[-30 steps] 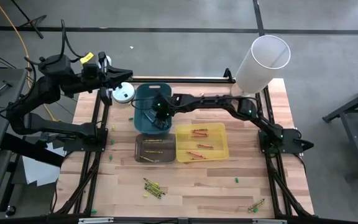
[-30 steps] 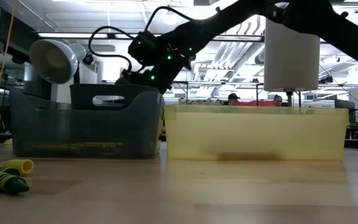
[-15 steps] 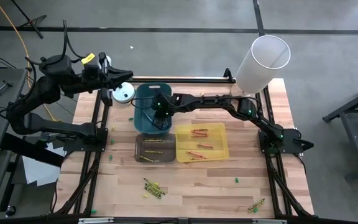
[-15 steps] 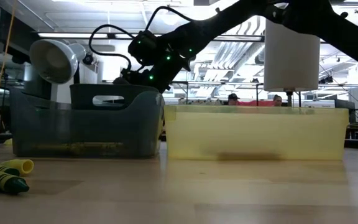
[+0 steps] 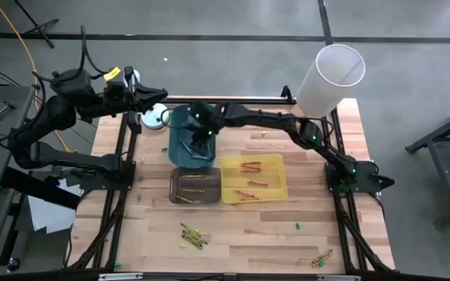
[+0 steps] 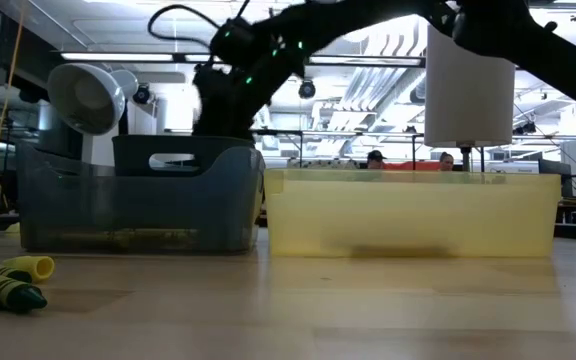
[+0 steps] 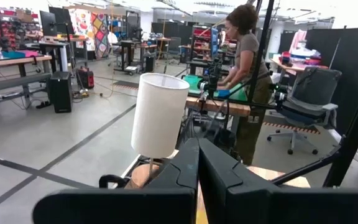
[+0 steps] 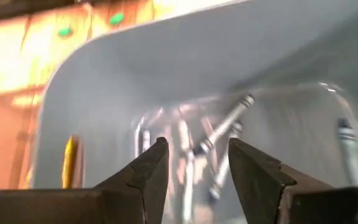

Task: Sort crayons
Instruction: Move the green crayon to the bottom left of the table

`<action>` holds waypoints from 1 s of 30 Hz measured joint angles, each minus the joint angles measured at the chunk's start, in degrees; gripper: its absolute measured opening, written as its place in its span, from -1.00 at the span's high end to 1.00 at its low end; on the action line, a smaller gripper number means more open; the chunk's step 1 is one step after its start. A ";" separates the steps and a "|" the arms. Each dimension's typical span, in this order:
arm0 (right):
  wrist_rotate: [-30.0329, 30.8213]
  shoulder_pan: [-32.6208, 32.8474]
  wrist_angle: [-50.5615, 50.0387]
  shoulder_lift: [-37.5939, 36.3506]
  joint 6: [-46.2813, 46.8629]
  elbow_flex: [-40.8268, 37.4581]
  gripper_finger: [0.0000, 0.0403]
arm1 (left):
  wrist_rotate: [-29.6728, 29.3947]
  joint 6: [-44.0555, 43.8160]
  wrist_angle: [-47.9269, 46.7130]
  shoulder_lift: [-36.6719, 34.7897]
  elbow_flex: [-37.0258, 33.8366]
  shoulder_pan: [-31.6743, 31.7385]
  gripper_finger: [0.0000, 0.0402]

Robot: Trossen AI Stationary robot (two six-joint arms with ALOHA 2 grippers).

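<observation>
The right arm [image 5: 287,123] reaches from the tabletop's right side across to the blue bin [image 5: 180,140], elbow bent, its right gripper [image 8: 194,163] poised over the bin's inside with fingers spread and nothing between them — blue crayons [image 8: 225,127] lie in a loose heap on the bin floor just beneath. The left arm [image 5: 45,125] is folded back off the far left corner, its left gripper [image 7: 198,163] pressed shut and held level, empty.

No writing can be read anywhere.

The wooden tabletop [image 5: 248,226] carries a yellow bin [image 5: 254,179] holding red-orange crayons [image 5: 250,166], touching a brown bin [image 5: 194,186] with yellowish crayons. Loose crayons lie near the front edge: a green-and-yellow cluster [image 5: 192,234] and a few more [image 5: 322,257] toward the right corner. A white cylinder [image 5: 330,78] stands at the far right corner.

Beyond lies a workshop with desks, a chair and a person [image 7: 247,74] at a bench
</observation>
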 joint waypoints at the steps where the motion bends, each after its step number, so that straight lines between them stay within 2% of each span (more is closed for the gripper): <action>1: -0.38 -0.26 -3.66 -0.01 -2.06 2.17 0.21 | 0.00 0.02 -0.21 0.00 0.00 0.00 1.00; 4: -1.40 -1.19 -13.98 -1.03 -7.00 5.05 0.22 | 0.00 0.02 -0.51 0.00 0.00 0.00 1.00; 10: -3.43 -2.26 -19.42 -12.13 -8.91 -10.47 0.23 | 0.00 -0.13 -1.69 0.00 0.00 0.00 1.00; 15: -4.31 -0.94 -9.37 -26.70 -6.28 -31.25 0.23 | -0.07 -0.15 -1.85 0.09 0.00 0.00 1.00; 22: -3.43 5.83 7.91 -51.50 8.54 -61.97 0.23 | -0.26 -0.15 -1.88 0.22 0.00 0.00 1.00; 26: 1.66 12.40 11.27 -62.64 17.69 -74.09 0.23 | -0.26 -0.15 -1.92 0.24 0.00 0.00 1.00; 30: 6.00 17.87 13.19 -70.01 23.93 -81.26 0.23 | -0.26 -0.15 -1.92 0.24 0.00 0.00 1.00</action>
